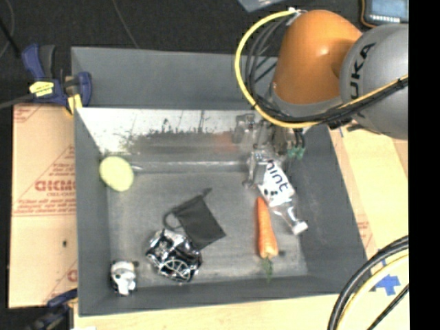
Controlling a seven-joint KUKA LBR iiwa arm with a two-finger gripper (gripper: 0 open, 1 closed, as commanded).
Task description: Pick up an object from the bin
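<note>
My gripper [259,153] hangs below the arm's orange cover, at the right of the bin's back half. Right under it and a little to its right lies a clear plastic bottle with a black-lettered white label, its narrow end pointing toward the front right. The gripper sits at the bottle's upper end; I cannot tell whether it touches it. An orange carrot [266,229] lies lengthwise just in front of the bottle, its green tip toward the bin's front.
A black cloth pouch [199,219] lies mid-bin. A black-and-white tangled thing [172,254] sits in front of it. A small white figure [123,278] is at the front left corner, and a yellow-green ball [117,173] by the left wall.
</note>
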